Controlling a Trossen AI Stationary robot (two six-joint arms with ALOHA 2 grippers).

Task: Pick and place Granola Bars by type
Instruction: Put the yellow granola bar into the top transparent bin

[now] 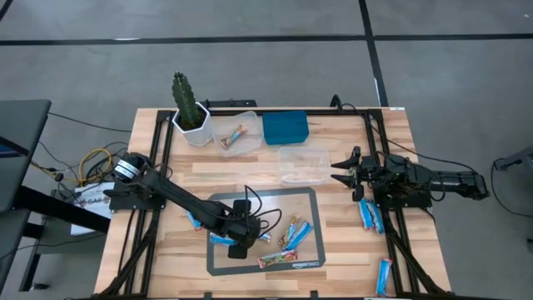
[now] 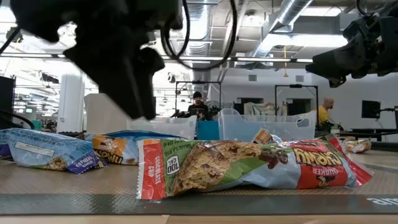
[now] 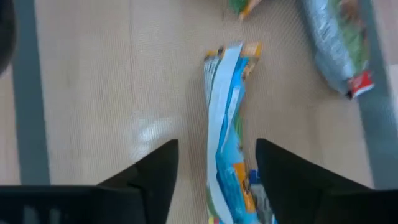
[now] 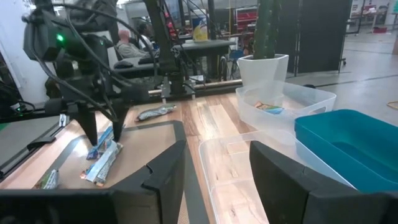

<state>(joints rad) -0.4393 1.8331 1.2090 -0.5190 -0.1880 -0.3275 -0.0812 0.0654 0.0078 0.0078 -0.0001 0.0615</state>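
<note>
My left gripper (image 1: 238, 247) (image 3: 216, 144) is open and points down over the grey mat (image 1: 218, 203). Its fingers stand on either side of a blue granola bar (image 3: 225, 118) lying on the mat. From the right wrist view the same gripper (image 4: 102, 132) shows above bars (image 4: 102, 158). More blue bars (image 1: 296, 234) and a red-multicoloured bar (image 1: 279, 261) (image 2: 249, 167) lie on the mat. My right gripper (image 1: 340, 173) (image 4: 214, 177) is open and waits beside an empty clear tub (image 1: 302, 164).
A second clear tub (image 1: 234, 135) holds one bar. Beside it are a blue bin (image 1: 286, 127) and a potted cactus (image 1: 190, 108), all near the far edge. Blue bars (image 1: 371, 215) (image 1: 383, 276) lie off the mat at the right, and another (image 1: 193, 221) sits at the mat's left edge.
</note>
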